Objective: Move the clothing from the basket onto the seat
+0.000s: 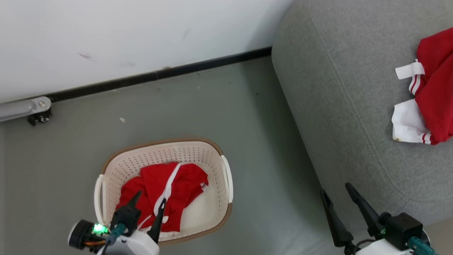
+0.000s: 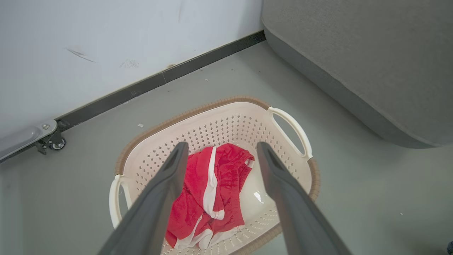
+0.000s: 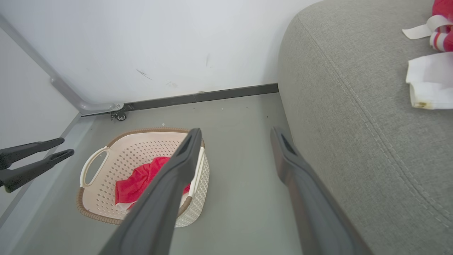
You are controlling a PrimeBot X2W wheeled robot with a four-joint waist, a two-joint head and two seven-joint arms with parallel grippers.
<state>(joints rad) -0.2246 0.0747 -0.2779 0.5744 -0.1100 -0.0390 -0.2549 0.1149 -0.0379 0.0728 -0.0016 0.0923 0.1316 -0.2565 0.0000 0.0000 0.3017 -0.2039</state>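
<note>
Left end effector (image 1: 151,197) and right end effector (image 1: 336,188) gape wide; clothing (image 1: 178,184) lies in basket (image 1: 198,153)

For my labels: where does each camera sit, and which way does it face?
Head view: on the head, facing down; basket, seat, left tool, right tool.
Left wrist view: left arm, along its open fingers into the basket, at clothing.
Right wrist view: right arm, along its fingers over floor beside the seat.
Shared: all show the basket.

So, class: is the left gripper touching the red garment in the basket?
Apart. The right wrist view shows the open left gripper well clear of the red garment, with bare basket wall between them.
</note>
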